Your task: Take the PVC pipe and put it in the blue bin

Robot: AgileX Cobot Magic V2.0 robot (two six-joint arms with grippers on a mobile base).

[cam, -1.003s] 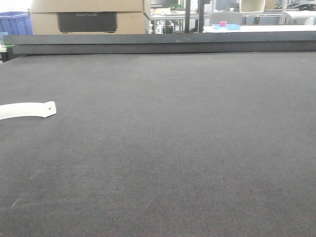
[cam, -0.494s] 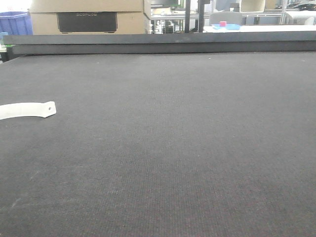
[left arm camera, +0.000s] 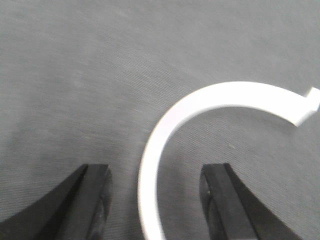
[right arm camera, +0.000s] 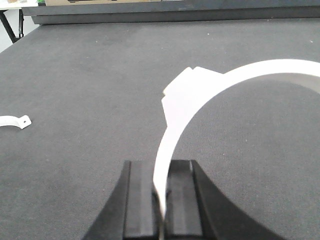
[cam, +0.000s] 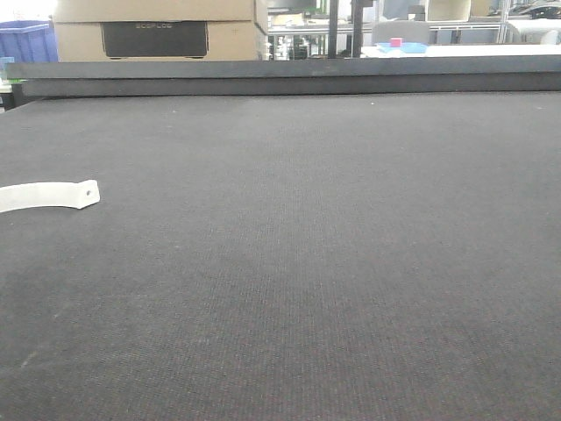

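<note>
Heads up: your right gripper is clamped on only the thin end of a curved PVC piece over the mat, your left gripper has its jaws apart over a second PVC piece lying flat, and that edge-only pinch could let the held one pivot out.

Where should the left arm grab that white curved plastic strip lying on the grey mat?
Probably on the straighter stretch of the white curved plastic strip, coming from above. It lies on edge showing its arc, so the open jaws of the left gripper can close across its thin wall.
</note>
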